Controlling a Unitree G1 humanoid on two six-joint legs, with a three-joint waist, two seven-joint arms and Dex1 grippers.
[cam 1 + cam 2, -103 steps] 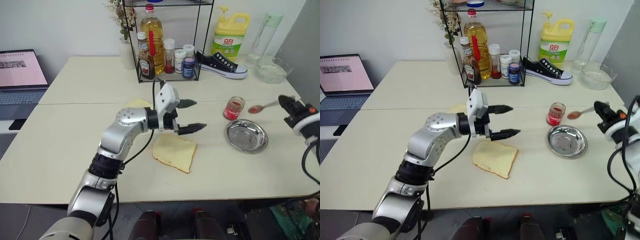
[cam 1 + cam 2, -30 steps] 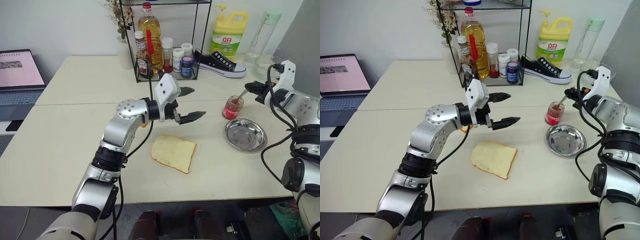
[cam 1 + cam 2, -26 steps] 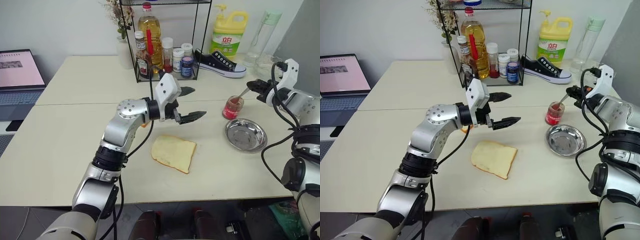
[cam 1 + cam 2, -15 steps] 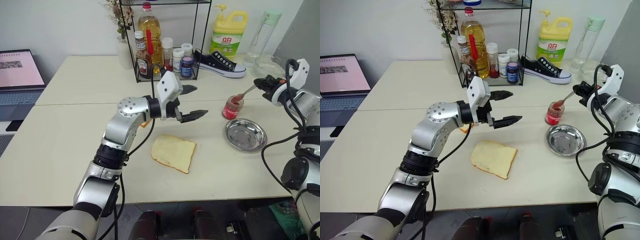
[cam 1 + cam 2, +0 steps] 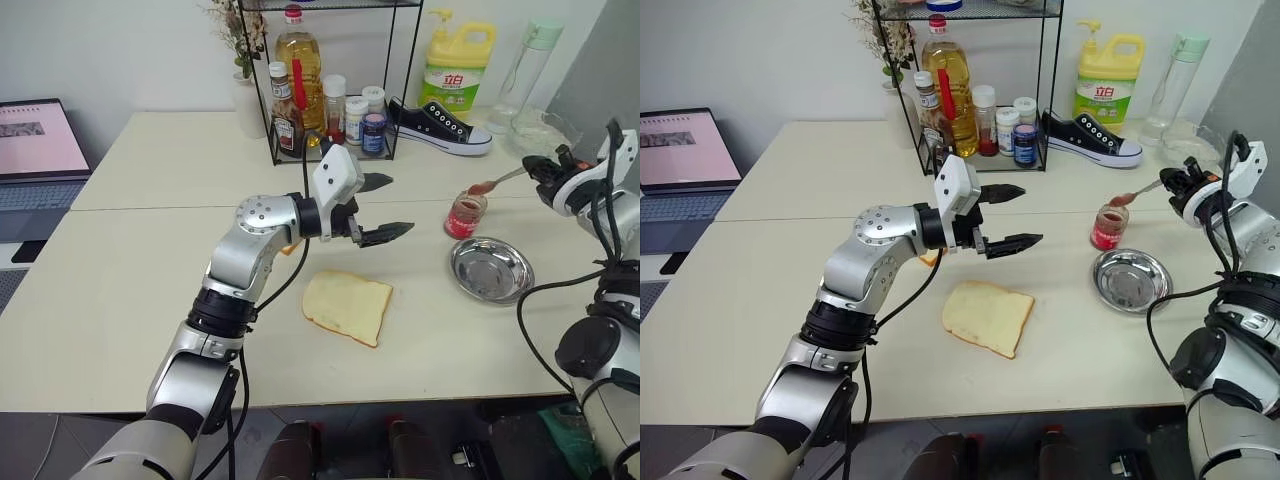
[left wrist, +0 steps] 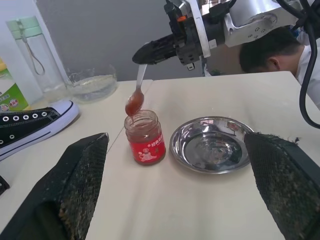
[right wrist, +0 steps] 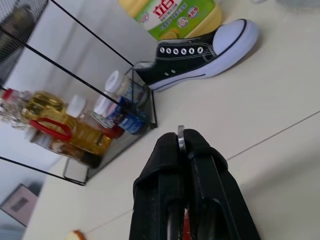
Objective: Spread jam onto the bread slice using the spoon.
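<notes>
While right jaws (image 5: 541, 171) pinch spoon (image 5: 497, 183) | bowl red with jam (image 6: 133, 105) | left jaws (image 5: 385, 207) spread wide

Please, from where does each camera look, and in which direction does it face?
Head views: from the head, looking forward and down at the bread slice; both arms show.
Left wrist view: along the open left gripper, toward the jam jar and steel dish.
Right wrist view: along the right gripper, shut on the spoon, toward the shoe.
Shared: jar, spoon.
</notes>
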